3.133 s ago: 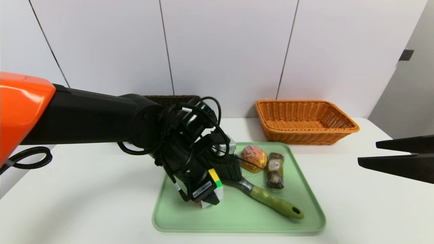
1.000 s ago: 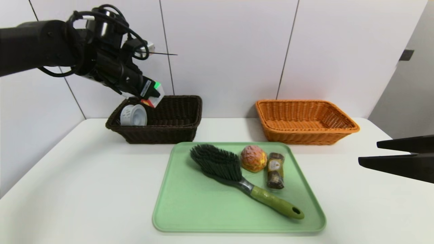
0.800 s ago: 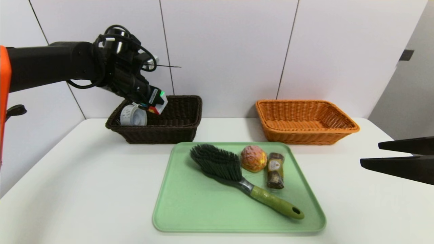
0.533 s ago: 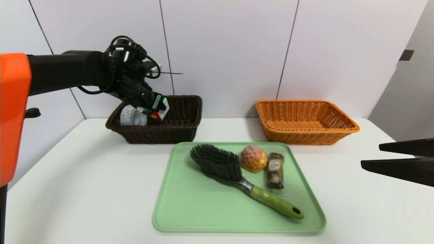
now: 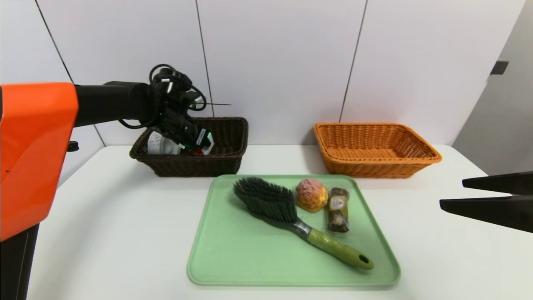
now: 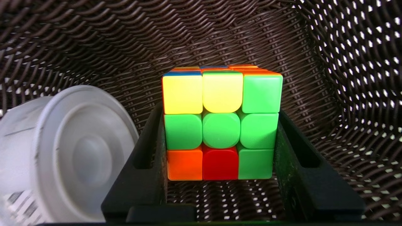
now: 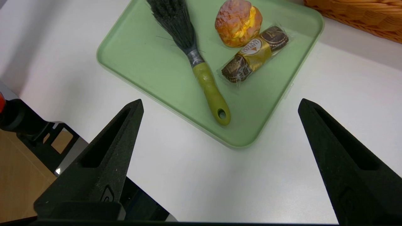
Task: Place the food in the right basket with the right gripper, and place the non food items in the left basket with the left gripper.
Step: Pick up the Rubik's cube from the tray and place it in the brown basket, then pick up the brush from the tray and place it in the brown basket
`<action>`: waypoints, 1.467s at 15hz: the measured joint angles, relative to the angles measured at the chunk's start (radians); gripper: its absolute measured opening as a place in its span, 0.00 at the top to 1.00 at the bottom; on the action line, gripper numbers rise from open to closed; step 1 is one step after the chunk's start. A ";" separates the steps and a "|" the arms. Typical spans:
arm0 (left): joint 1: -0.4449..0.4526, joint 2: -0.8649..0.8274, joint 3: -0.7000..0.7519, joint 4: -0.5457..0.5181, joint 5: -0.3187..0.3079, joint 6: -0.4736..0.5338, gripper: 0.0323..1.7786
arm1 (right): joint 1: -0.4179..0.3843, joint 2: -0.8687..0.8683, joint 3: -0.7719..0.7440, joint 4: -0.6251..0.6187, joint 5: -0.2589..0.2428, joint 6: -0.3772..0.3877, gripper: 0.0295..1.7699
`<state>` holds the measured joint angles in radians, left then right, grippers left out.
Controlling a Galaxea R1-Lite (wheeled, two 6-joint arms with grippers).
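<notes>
Two non-food items nearly sorted, cube going into the dark basket

Nearest, the right gripper [image 7: 220, 163] sits parked off the tray's right edge, jaws spread wide with nothing in them. On the green tray [image 5: 233, 266] the brush [image 5: 291, 214] lies diagonally, handle toward the near right corner, while the bun [image 5: 311, 194] and the wrapped snack [image 5: 338, 209] sit side by side by the far edge, untouched. Farther back, the left gripper [image 6: 221, 147] has dropped from above the left basket [image 5: 216, 160] down inside it over the last second, jaws clamped on the puzzle cube [image 6: 221, 122], right beside the white spool [image 6: 69, 153]. Looks like a release is next, then the brush. Right basket [image 5: 374, 166] holds nothing so far.
</notes>
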<state>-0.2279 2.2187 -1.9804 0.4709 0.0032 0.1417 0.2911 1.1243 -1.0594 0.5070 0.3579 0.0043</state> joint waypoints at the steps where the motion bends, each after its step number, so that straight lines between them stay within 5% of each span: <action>1: 0.000 0.010 0.000 -0.015 0.001 0.000 0.48 | 0.000 0.001 0.000 0.000 0.000 0.000 0.04; 10: 0.002 0.009 0.000 -0.023 0.006 0.002 0.19 | -0.006 0.013 0.001 -0.001 0.003 -0.001 0.04; 22: -0.075 -0.309 0.008 -0.001 0.001 0.012 0.07 | -0.006 0.006 -0.002 -0.001 0.000 0.001 0.04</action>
<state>-0.3030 1.9098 -1.9728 0.4694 0.0043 0.1538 0.2851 1.1300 -1.0613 0.5064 0.3583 0.0051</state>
